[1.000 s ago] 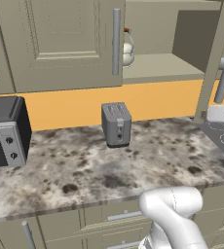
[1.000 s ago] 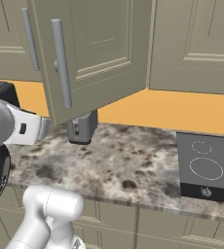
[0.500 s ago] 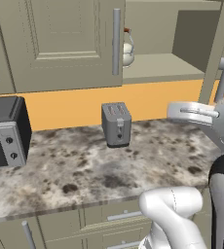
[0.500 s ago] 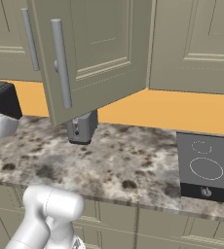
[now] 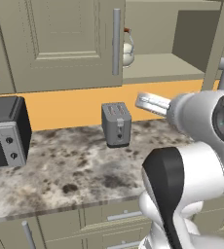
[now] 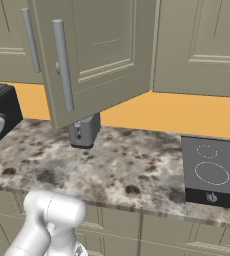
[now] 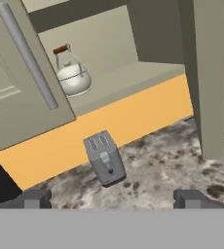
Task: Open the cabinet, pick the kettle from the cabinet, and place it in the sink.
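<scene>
The cabinet (image 5: 55, 44) hangs above the counter with its left door shut and its right door (image 6: 102, 50) swung wide open. The cream-white kettle (image 7: 73, 78) stands on the bare shelf just past the shut door's edge. In the left base view the kettle (image 5: 127, 49) is half hidden behind that door's bar handle. My gripper (image 7: 114, 200) is open, with nothing between its fingertips. It hangs over the counter, well below and in front of the kettle, facing the shelf. The sink is out of view.
A grey toaster (image 5: 116, 124) stands on the speckled counter (image 5: 75, 170) under the shelf. A dark microwave (image 5: 4, 131) sits at the left, a cooktop (image 6: 212, 170) at the right. The open door's edge (image 7: 209, 73) juts out beside my hand. My white arm (image 5: 201, 126) rises at the right.
The arm has swung from the left of the right base view across into the right of the left base view. The gripper stays open; cabinet, kettle and toaster have not moved.
</scene>
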Robot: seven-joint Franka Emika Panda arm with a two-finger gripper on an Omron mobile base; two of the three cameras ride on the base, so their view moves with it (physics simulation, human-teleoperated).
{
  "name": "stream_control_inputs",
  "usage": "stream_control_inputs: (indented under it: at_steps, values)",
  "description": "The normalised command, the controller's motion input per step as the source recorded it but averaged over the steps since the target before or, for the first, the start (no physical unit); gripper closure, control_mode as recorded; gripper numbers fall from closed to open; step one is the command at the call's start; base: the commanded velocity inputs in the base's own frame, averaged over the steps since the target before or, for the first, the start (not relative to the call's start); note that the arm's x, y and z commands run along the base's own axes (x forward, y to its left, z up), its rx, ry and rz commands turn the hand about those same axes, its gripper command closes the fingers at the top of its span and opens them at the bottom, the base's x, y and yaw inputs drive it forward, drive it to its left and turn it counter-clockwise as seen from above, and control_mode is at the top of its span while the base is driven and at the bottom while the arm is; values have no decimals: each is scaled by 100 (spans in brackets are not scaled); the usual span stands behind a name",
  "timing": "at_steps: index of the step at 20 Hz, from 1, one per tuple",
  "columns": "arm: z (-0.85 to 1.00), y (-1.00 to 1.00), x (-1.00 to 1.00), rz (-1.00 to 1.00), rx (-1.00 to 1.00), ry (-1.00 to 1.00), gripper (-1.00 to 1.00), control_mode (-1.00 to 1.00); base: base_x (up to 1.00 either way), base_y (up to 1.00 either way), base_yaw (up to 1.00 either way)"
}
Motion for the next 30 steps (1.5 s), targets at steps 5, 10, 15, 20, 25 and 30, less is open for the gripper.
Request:
stream_control_inputs:
  at_steps: [5, 10, 15, 20, 25, 30]
  values:
    - [-1, 7, 34, -17, 4, -4, -100, -100, 0, 0, 0]
    - [0, 0, 28, -13, 9, -15, -100, -100, 0, 0, 0]
    - [-2, 0, 26, -7, 14, -24, -100, -100, 0, 0, 0]
    - [-1, -2, 20, -4, 11, -28, -100, -100, 0, 0, 0]
    - [0, -16, 17, -18, 8, -10, -100, -100, 0, 0, 0]
    - [0, -10, 15, -31, 10, -1, -100, -100, 0, 0, 0]
